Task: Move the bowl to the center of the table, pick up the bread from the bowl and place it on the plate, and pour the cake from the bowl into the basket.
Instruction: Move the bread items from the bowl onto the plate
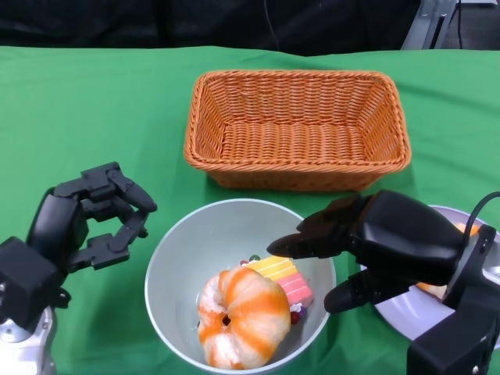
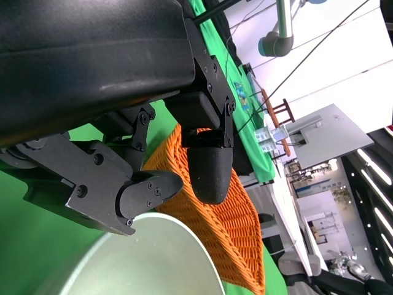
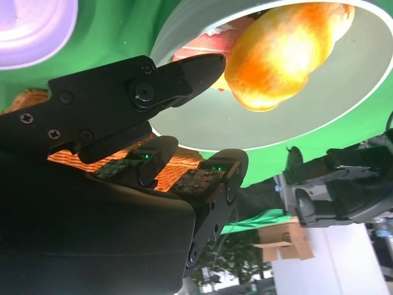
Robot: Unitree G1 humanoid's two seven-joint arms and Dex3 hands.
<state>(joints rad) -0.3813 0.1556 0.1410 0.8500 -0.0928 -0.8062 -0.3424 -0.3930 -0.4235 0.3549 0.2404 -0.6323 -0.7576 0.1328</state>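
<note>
A pale bowl point(image 1: 205, 242) stands on the green table near its front edge. In it lie an orange-and-white ring of bread point(image 1: 238, 316) and a yellow-and-pink slice of cake point(image 1: 286, 280). My right hand point(image 1: 367, 244) hovers at the bowl's right rim, fingers apart and pointing at the cake, holding nothing. Left of the bowl, my left hand point(image 1: 95, 219) is nearly shut and apart from the rim. The right wrist view shows the bread point(image 3: 288, 49), the cake point(image 3: 206, 46) and the bowl point(image 3: 276, 129) beyond the fingertips point(image 3: 202, 67). The left wrist view has the bowl's rim point(image 2: 147, 252) just past the fingers point(image 2: 150, 192).
An orange wicker basket point(image 1: 297, 129) stands behind the bowl, its inside bare. A lavender plate point(image 1: 397, 314) lies at the right, mostly hidden under my right hand, with something orange point(image 1: 467, 229) showing on it. Green cloth covers the table.
</note>
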